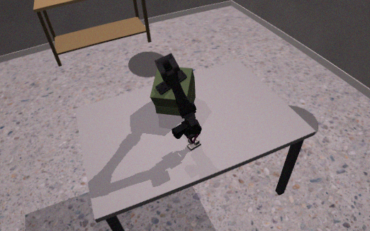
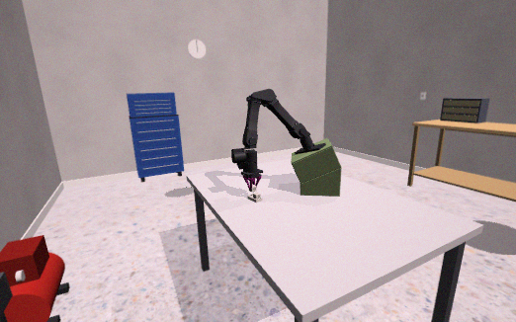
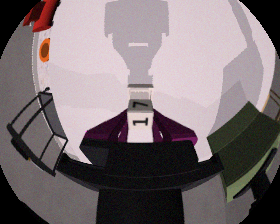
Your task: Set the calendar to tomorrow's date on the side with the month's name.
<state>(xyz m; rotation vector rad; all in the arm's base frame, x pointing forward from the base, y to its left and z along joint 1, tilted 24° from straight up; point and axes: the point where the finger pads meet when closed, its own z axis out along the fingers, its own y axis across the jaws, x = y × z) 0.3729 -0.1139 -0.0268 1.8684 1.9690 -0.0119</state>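
A small white cube (image 3: pixel 146 128) (image 2: pixel 253 189) is between the purple fingertips of my gripper (image 3: pixel 140 112) (image 2: pixel 253 186) (image 1: pixel 193 139). The gripper is shut on it. In the wrist view, the cube's brighter face shows a black 1 and the shaded face beyond it a black 7, both lying sideways. The small pale tray (image 1: pixel 193 146) (image 2: pixel 254 199) is on the table just below the fingers. Its far part shows beyond the cube in the wrist view. The gripper and held cube hide the rest. I cannot make out the second cube or the month's name.
The white table (image 1: pixel 249 117) (image 2: pixel 358 237) carries the green block (image 1: pixel 188 82) (image 2: pixel 320 182) under the arm's base, behind the tray. The arm's shadow falls across the table. The table's front edge (image 1: pixel 207 178) runs a short way in front of the tray.
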